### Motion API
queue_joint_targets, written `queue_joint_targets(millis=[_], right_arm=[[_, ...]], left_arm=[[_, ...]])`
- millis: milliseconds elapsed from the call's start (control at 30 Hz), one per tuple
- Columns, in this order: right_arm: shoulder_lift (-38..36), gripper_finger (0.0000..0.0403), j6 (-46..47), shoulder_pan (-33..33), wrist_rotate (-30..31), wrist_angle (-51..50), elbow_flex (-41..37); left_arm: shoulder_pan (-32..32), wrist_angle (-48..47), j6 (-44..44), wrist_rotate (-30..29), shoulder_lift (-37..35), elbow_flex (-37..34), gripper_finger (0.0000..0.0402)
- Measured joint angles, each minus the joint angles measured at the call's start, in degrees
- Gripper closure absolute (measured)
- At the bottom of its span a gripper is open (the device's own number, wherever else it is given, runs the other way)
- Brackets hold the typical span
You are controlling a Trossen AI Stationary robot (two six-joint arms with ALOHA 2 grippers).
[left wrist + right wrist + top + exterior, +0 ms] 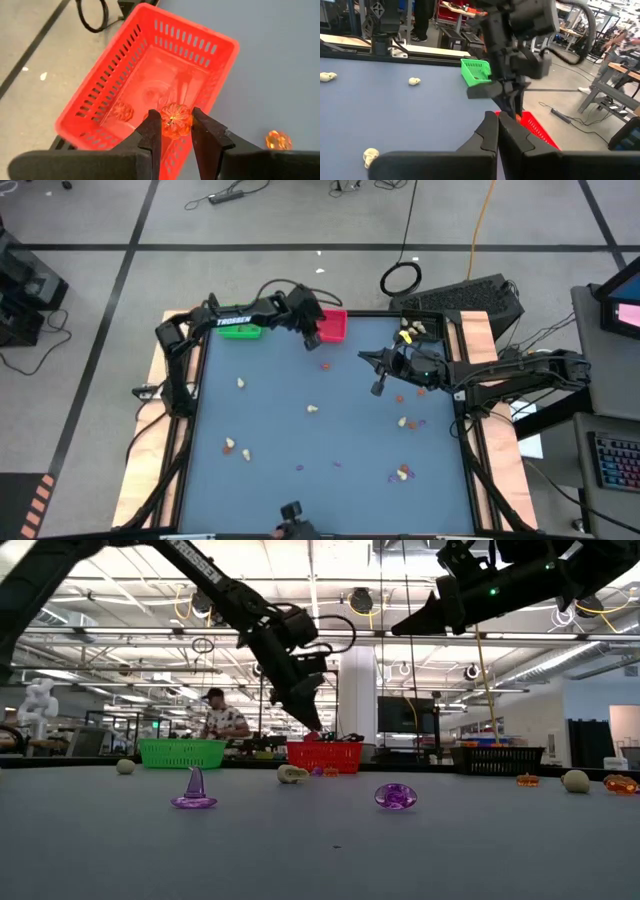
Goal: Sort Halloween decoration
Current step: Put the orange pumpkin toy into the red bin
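Two of my fingers, the left pair (175,131), are clamped on a small orange pumpkin trinket (175,120) directly above the red basket (107,82), which sits at the worktop's (330,450) twelve o'clock edge in the high view. One orange piece (121,111) already lies on the basket floor. To finish this drop well, I judge I should stay centred over the basket's open mouth, away from its slatted wall, come a little lower, then part the fingers gently so the pumpkin falls straight and does not bounce out. Another orange trinket (278,140) sits on the worktop just outside the basket. My right fingers (379,389) are pressed together and empty, hovering near the two o'clock part of the worktop. The green basket (240,331) stands at eleven o'clock, a black one (418,328) at one o'clock. Cream, orange and purple trinkets are scattered from the centre out to five and seven o'clock, including a purple witch hat (194,789) and another tipped over (396,796). White lettering on my left arm seems to read "TROSSEN" (234,321).
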Motion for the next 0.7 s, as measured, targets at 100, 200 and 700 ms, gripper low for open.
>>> queue_joint_targets(millis=[100,200,700], right_arm=[[0.0,0.0403,0.0,0.0,0.0,0.0,0.0],[0.0,0.0403,0.0,0.0,0.0,0.0,0.0],[0.0,0.0403,0.0,0.0,0.1,-0.1,0.0]], left_arm=[[1.0,-1.5,0.7,1.7,2.7,2.5,0.0317],[2.0,-3.2,1.0,2.0,4.9,5.0,0.0317],[3.9,-6.3,4.0,4.6,8.4,9.2,0.0276]])
